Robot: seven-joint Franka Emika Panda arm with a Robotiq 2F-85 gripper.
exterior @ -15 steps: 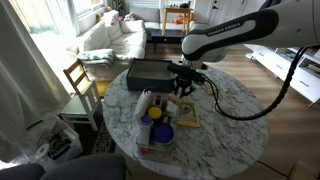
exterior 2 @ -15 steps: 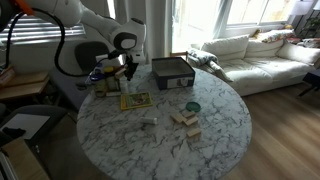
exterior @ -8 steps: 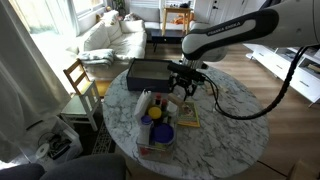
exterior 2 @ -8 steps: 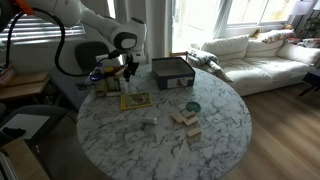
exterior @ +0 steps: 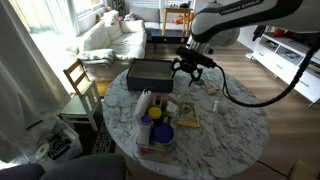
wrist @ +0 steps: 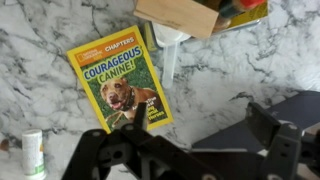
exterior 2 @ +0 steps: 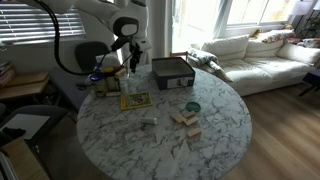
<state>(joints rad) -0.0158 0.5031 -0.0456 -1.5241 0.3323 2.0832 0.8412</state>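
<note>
Courageous Canine book (wrist: 118,82) lies flat on the table (exterior: 235,135) with its cover up. There is a dog on the front. The book is just beside the clear bin and well in from the table's edge. Nothing holds it.

A second ago the gripper (exterior: 191,78) was down low, right over the book, and its jaws were almost shut. Now the gripper is higher up in the air above the book. Its jaws are wide open and there is nothing in them. The big white arm (exterior: 240,15) has gone up too. The book is in the same spot as before, and so are the other things on the table.

In the wrist view a white spoon (wrist: 165,50) pokes out from under a small wooden block on the bin, just beside the book's top corner. A small white tube (wrist: 33,155) with a green label is near the book's bottom corner.

The table is round and made of white stone with grey lines in it. A black case (exterior: 150,73) sits near the table's edge, on the sofa side. In an exterior view some wood blocks (exterior 2: 185,118) and a little green round thing (exterior 2: 192,107) sit close together near the middle of the table.

Around the table is a bright living room. There is a white sofa (exterior: 110,40) by the windows. A wooden chair (exterior: 80,80) stands next to the table's edge. The floor is brown wood.
</note>
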